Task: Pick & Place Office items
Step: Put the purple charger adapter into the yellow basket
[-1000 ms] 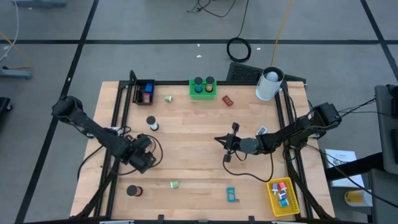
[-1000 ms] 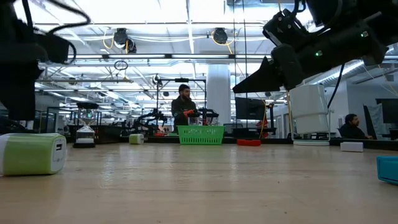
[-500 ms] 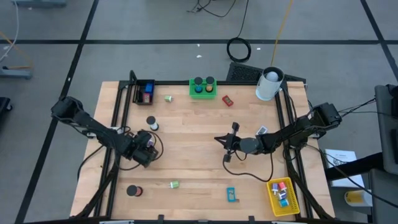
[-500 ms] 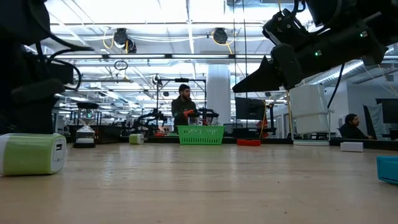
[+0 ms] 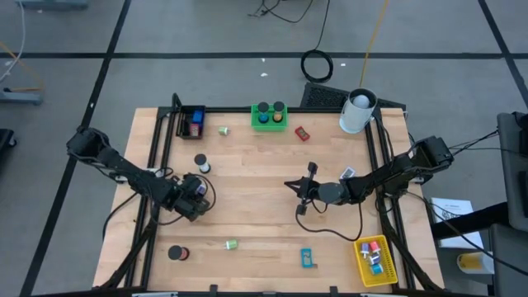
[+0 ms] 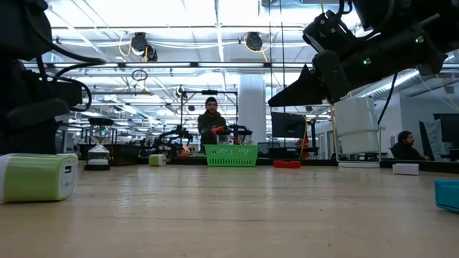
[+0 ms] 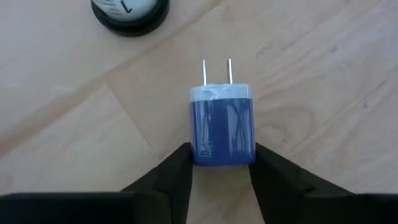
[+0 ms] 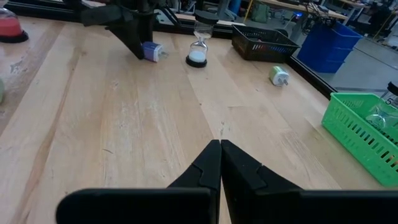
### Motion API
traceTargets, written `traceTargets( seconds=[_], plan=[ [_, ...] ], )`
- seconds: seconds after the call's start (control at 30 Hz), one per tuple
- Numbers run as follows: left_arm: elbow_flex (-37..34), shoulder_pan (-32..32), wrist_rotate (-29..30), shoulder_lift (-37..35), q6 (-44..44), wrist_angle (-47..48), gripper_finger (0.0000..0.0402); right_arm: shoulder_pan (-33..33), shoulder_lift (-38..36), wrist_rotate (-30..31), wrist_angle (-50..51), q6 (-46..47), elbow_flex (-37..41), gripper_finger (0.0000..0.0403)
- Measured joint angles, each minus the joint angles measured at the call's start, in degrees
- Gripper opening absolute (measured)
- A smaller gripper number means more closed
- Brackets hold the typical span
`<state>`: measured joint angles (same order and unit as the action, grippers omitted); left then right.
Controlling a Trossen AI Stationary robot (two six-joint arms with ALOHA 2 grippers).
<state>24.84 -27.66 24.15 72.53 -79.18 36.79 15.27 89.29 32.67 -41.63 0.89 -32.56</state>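
A green bin [image 5: 269, 116], a black bin [image 5: 190, 122] and a yellow bin [image 5: 375, 259] are sitting on the wooden table [image 5: 264, 173]. A white cylinder [image 5: 357, 111] is standing at the far right corner. A person [image 6: 211, 122] is standing in the background.

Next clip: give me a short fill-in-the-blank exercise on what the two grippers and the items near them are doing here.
1. The left gripper has its jaws on either side of a ____ charger.
2. The charger's two prongs point toward a round black ____.
3. The right gripper holds nothing, and its jaws are ____.
4. Next to the right arm, the yellow bin sits at the table's ____ corner in the high view.

Missing words: blue; hourglass cap; shut; bottom-right
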Motion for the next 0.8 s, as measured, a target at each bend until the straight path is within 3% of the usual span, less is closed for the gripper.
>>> traceTargets(
  seconds=[0.2, 0.37, 0.67, 0.8],
  plan=[
    [0.0, 0.0, 2.1, 0.1, 2.2, -0.2, 0.0132, 0.0, 0.0, 0.0, 0.1, 0.0, 0.0, 0.0004],
    [-0.3, -1.0, 6.2, 0.2, 8.8, -6.0, 0.0147, 0.0, 0.0, 0.0, 0.4, 0.8, 0.0, 0.0004],
    [-0.2, -0.5, 17.6, 2.3, 38.7, -32.5, 0.0133, -1.5, 0.0, -0.1, 5.5, 7.9, 0.0, 0.0004],
    [-0.2, 2.3, 19.0, 6.6, 53.5, -47.5, 0.0138, -3.7, 0.0, -3.7, 8.5, 11.9, 0.4, 0.0004]
  ],
)
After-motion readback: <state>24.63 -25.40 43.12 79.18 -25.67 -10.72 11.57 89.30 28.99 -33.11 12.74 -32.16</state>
